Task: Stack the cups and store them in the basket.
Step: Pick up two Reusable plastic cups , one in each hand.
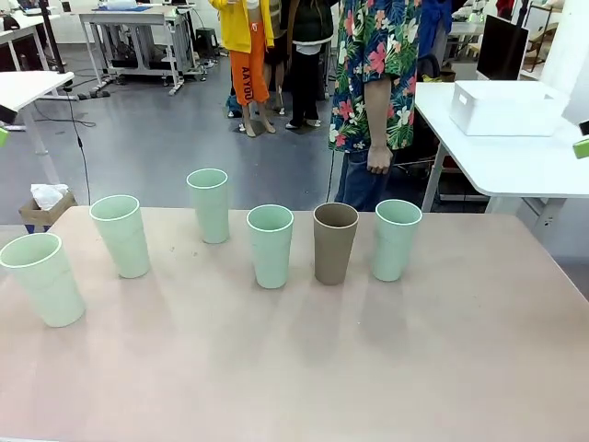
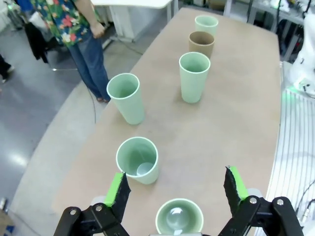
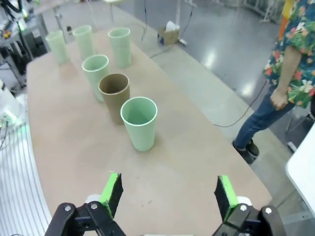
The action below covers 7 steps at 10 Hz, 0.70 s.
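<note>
Left fingers (image 2: 118,189) hung spread, empty, over end mint cup (image 2: 179,216); right fingers (image 3: 112,192) spread, empty, short of opposite end cup (image 3: 139,122). Six cups (image 1: 271,245) stood upright, unstacked, on counter (image 1: 368,368); basket (image 1: 504,108) well apart on side table (image 1: 515,166). Judged best: straddle rim centred, lift straight.

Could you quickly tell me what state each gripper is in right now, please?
Left gripper: open, holding nothing.
Right gripper: open, holding nothing.
</note>
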{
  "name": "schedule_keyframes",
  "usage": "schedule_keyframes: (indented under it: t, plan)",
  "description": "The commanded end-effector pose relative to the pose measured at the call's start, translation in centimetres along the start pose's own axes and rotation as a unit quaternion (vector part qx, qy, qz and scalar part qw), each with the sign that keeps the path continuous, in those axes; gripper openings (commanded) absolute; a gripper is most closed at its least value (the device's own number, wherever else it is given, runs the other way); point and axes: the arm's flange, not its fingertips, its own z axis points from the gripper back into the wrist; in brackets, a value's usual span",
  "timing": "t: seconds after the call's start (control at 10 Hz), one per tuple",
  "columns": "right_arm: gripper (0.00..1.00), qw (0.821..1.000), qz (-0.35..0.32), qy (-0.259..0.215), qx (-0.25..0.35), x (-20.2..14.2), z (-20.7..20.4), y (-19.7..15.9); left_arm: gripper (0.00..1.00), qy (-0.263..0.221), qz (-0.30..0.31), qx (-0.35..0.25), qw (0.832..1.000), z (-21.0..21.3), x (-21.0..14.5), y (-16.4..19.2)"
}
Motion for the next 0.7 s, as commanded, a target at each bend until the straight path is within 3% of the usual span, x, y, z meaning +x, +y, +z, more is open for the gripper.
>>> schedule_keyframes:
  t: [0.0,0.6]
  plan:
    - [1.00,0.999,0.012,-0.025,0.016,-0.8,-0.2,-1.1,1.00,-0.027,-0.014,-0.021,0.999,-0.4,-1.0,1.4]
    - [1.00,0.999,-0.006,-0.032,0.017,-1.7,0.4,-1.0,1.00,-0.018,-0.013,-0.021,1.000,-1.6,-1.2,1.1]
